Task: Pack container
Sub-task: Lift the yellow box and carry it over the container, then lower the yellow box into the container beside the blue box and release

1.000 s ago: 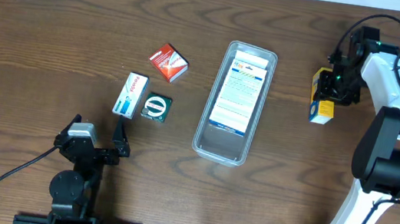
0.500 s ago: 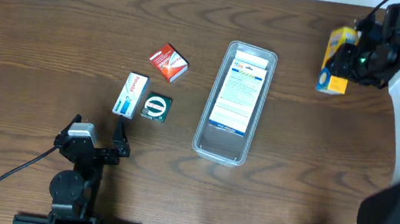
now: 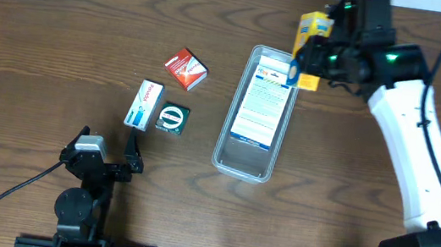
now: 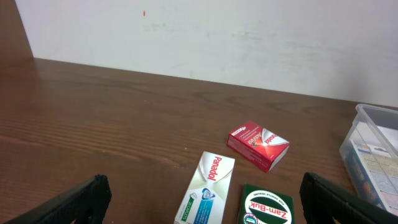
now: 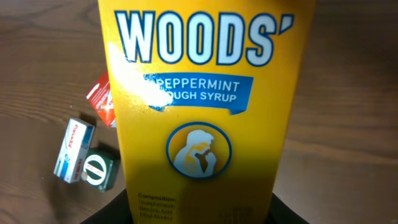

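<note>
The container (image 3: 231,155) is a long clear plastic tray in the middle of the table, with a flat white and blue box (image 3: 261,103) lying in it. My right gripper (image 3: 321,56) is shut on a yellow Woods' cough syrup box (image 3: 309,34) and holds it in the air over the container's far right corner. The box fills the right wrist view (image 5: 205,106). My left gripper (image 3: 104,165) is open and empty near the table's front left. The container's edge shows at the right of the left wrist view (image 4: 373,134).
Left of the container lie a red box (image 3: 186,69), a white Panadol box (image 3: 144,104) and a green Zam-Buk box (image 3: 172,118). They show in the left wrist view as well: red box (image 4: 257,144), Panadol box (image 4: 206,188), Zam-Buk box (image 4: 267,205).
My right gripper lifted the yellow box from the table at the right and carried it up and leftward to over the container's far end. The left arm has not moved.
</note>
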You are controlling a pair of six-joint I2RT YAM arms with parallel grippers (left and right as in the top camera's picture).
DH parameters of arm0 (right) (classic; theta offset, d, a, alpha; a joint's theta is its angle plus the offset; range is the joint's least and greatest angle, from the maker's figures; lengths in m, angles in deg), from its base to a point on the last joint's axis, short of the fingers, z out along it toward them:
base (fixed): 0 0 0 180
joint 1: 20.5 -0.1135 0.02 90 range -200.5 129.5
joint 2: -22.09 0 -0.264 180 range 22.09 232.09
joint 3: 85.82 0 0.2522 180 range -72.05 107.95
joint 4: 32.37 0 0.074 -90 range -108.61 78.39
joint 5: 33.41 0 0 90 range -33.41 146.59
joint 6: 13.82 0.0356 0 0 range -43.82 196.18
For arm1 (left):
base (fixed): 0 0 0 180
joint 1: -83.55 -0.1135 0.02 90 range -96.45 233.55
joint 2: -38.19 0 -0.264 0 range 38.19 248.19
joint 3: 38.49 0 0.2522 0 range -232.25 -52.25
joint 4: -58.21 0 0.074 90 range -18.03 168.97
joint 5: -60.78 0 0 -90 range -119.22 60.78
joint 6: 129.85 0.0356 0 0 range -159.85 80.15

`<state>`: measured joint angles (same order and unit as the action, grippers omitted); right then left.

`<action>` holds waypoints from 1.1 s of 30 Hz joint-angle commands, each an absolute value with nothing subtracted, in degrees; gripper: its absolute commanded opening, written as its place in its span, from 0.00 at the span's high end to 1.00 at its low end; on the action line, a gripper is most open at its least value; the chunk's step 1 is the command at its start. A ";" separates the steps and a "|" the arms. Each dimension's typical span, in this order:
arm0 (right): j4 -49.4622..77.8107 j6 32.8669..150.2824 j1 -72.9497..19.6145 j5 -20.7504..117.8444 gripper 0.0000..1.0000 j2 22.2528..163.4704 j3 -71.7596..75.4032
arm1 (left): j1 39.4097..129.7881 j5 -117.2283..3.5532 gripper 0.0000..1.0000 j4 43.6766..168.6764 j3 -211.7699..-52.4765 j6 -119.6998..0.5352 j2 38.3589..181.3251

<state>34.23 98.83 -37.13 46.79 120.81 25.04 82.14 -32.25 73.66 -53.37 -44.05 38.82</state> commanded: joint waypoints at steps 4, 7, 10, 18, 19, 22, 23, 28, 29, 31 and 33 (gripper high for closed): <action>35.12 110.31 -43.44 57.45 0.59 119.95 25.31 | 81.97 -31.79 0.02 75.81 -52.48 -43.31 38.53; 35.17 112.97 -45.78 59.31 0.58 120.98 25.29 | 81.97 -31.79 0.02 75.81 -52.48 -43.31 38.53; 35.19 114.92 -47.51 60.32 0.58 122.69 25.24 | 81.97 -31.79 0.02 75.81 -52.48 -43.31 38.53; 33.83 119.03 -49.78 61.93 0.59 129.35 25.22 | 81.97 -31.79 0.02 75.81 -52.48 -43.31 38.53; 33.44 119.03 -49.85 61.69 0.59 130.14 25.22 | 81.97 -31.79 0.02 75.81 -52.48 -43.31 38.53; 32.52 119.03 -50.02 61.06 0.59 132.02 25.22 | 81.97 -31.79 0.02 75.81 -52.48 -43.31 38.53; 32.39 119.03 -50.04 61.06 0.59 132.37 25.22 | 81.97 -31.79 0.02 75.81 -52.48 -43.31 38.53; 32.06 119.01 -50.20 60.86 0.59 134.84 25.22 | 81.97 -31.79 0.02 75.81 -52.48 -43.29 38.53; 32.06 119.01 -50.20 60.69 0.59 135.32 25.22 | 81.97 -31.79 0.02 75.81 -52.48 -43.31 38.53; 32.02 119.01 -50.22 60.01 0.59 136.13 25.22 | 81.97 -31.79 0.02 75.81 -52.48 -43.31 38.53; 31.95 119.01 -50.33 59.11 0.60 136.78 25.22 | 81.97 -31.79 0.02 75.81 -52.48 -43.31 38.53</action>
